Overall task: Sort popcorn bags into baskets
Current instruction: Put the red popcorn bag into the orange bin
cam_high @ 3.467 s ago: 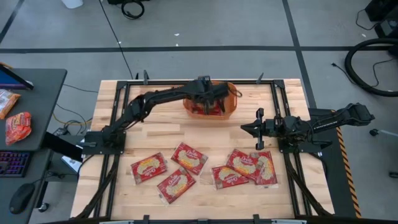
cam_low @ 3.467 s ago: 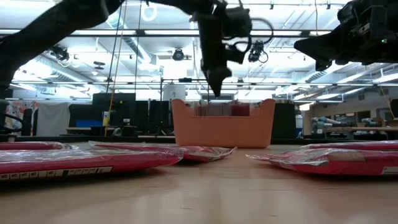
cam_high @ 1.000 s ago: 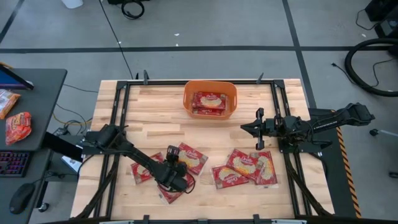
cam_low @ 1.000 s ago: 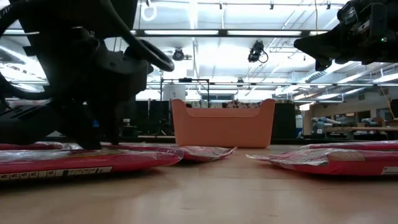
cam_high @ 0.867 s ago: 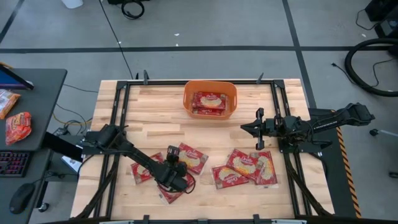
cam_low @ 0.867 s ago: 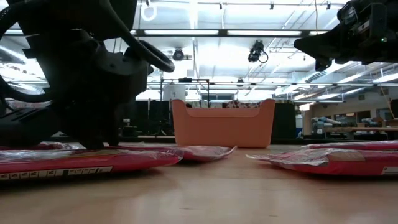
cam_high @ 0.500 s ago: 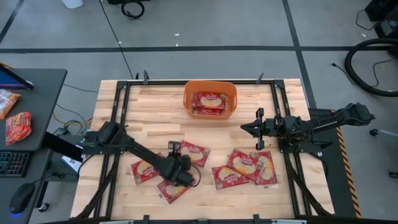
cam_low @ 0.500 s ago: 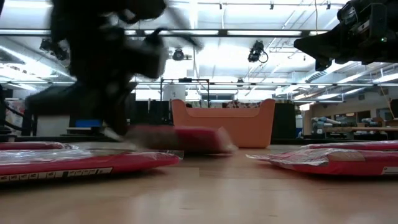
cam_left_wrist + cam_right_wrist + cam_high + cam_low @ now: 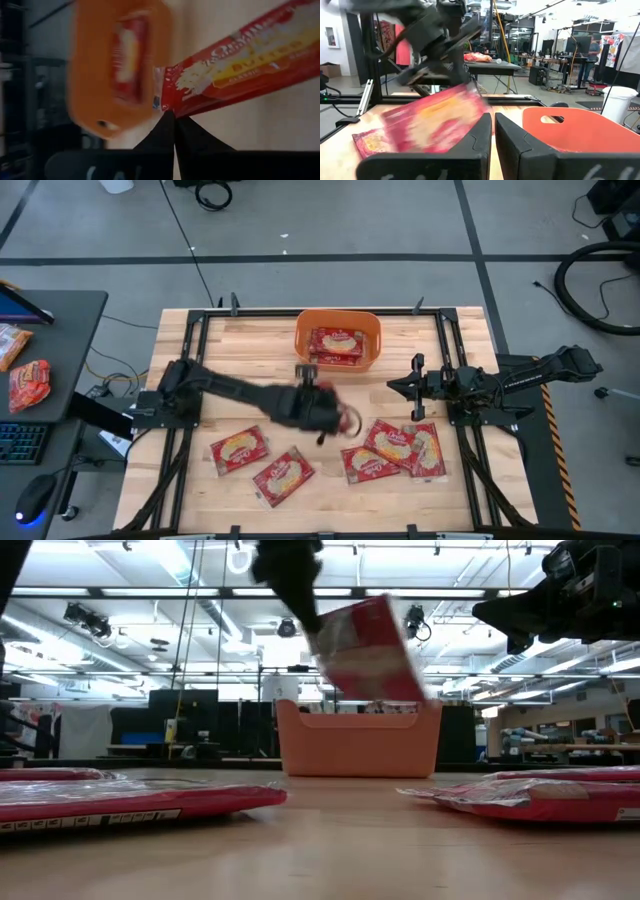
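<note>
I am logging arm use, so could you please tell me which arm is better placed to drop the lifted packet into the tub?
The left. Its gripper already holds a popcorn bag aloft near the orange tub; the right gripper waits empty.

Motion-blurred popcorn bag (image 9: 367,650) and left end effector (image 9: 335,418); print partly readable.

Overhead looks straight down; low looks level across; both share the orange tub (image 9: 338,340)
</note>
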`<state>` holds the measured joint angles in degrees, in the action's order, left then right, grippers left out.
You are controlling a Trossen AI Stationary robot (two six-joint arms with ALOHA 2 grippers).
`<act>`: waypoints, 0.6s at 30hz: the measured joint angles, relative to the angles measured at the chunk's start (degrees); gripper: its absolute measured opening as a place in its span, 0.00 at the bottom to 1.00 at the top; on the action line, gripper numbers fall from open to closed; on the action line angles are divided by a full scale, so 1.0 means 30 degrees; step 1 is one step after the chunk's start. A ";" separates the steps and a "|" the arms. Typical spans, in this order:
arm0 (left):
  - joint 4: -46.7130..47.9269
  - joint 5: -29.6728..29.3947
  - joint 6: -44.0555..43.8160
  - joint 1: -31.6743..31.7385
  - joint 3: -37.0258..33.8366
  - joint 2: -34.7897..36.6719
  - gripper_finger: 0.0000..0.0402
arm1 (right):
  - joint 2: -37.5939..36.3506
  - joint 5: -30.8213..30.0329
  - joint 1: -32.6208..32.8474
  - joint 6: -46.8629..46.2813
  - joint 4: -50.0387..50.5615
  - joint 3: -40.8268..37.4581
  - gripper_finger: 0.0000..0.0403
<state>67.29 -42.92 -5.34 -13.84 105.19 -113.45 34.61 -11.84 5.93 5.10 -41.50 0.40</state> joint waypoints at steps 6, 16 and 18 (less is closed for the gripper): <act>-0.1025 -0.1278 0.3086 0.2834 0.0588 0.0000 0.00 | 0.0000 -0.0007 0.0000 0.0009 0.0000 0.0000 0.07; -0.5705 -0.1158 0.7156 0.7773 0.0588 0.0000 0.00 | 0.0000 -0.0007 0.0000 0.0176 0.0000 0.0000 0.07; -0.6733 -0.0813 0.6987 0.8696 0.0521 -0.0206 0.00 | 0.0000 -0.0007 0.0000 0.0226 0.0000 0.0000 0.07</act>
<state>47.09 -45.36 15.63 12.24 106.76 -114.07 34.61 -11.86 5.93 5.78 -41.50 0.40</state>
